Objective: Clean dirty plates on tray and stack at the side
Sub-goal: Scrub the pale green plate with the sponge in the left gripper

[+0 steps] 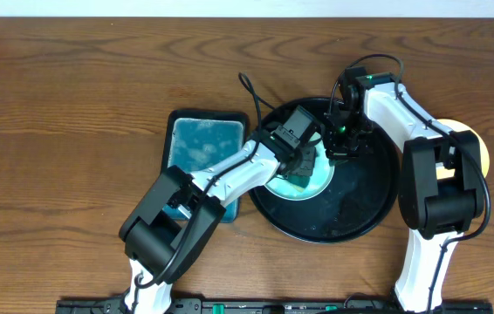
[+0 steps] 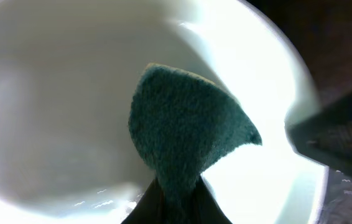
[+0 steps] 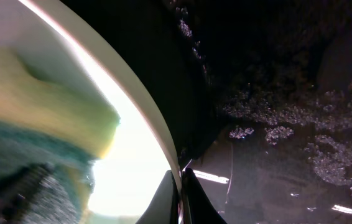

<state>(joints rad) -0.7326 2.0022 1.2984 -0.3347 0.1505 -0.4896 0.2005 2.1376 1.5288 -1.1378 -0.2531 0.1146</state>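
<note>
The big black tray (image 1: 369,209) sits on the brown desk (image 1: 72,105). A pale plate (image 1: 315,185) lies inside it, on the left part.

The left fingers (image 1: 302,164) are clenched on a teal sponge (image 2: 185,134). The sponge is bent over and pressed down on the inside of the pale plate, near its middle. Around the sponge the plate looks white and shiny.

The right fingers (image 3: 177,198) are pinched tight on the rim of the same plate, at its right edge. One finger is on the inner side of the rim. The other is on the outer side, over the black tray. The tray floor beside them is wet, with little drops and bubbles.

A yellow plate (image 1: 483,150) lies on the desk to the right of the black tray. The right arm hides part of it.

A sponge tray (image 1: 199,144) with blue-green water sits on the desk just beside the black tray, on its left.
</note>
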